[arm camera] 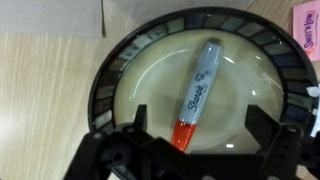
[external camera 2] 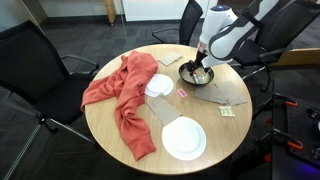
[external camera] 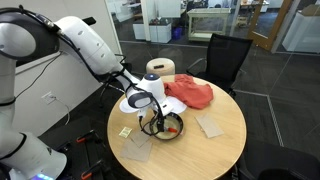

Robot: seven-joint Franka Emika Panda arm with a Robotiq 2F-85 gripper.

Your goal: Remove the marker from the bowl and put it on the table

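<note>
Currently, marker (arm camera: 197, 95) lies slantwise in bowl (arm camera: 101, 95), its red cap end between the jaws, which stand spread wide, clear of it. In the first exterior view the marker can be made out beneath the jaws.

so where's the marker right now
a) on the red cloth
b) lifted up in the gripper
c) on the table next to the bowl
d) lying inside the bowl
d: the wrist view shows the Sharpie marker lying flat on the bottom of the bowl, with the gripper open and its jaws apart on either side of the marker's red cap end.
</note>
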